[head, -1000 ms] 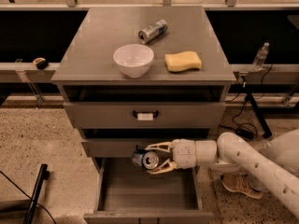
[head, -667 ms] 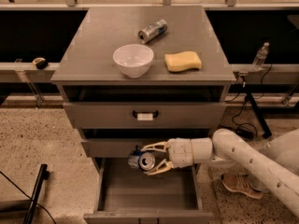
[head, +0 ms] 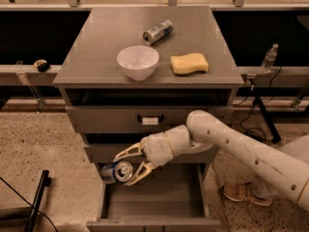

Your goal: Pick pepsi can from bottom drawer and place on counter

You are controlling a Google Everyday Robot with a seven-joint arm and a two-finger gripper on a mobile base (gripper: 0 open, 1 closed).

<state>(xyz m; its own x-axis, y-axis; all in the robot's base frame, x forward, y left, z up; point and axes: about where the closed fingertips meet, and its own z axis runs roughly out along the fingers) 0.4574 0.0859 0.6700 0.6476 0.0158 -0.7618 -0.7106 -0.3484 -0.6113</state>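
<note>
The pepsi can [head: 116, 172] is dark blue with a silver top. It lies on its side between the fingers of my gripper [head: 126, 167], held above the left edge of the open bottom drawer [head: 154, 204]. The gripper is shut on the can, with one finger above it and one below. My white arm reaches in from the right, in front of the drawer fronts. The drawer's grey inside shows nothing else. The counter [head: 96, 57] is the grey cabinet top above.
On the counter stand a white bowl [head: 138, 62] and a yellow sponge [head: 189, 63], with a silver-and-blue can [head: 157, 31] lying on its side behind them. Two shallower drawers [head: 149, 120] sit closed above. A water bottle [head: 269, 58] stands on the right ledge.
My gripper has moved left and a little higher with the pepsi can held in it, from over the drawer's back middle to over its left edge.
</note>
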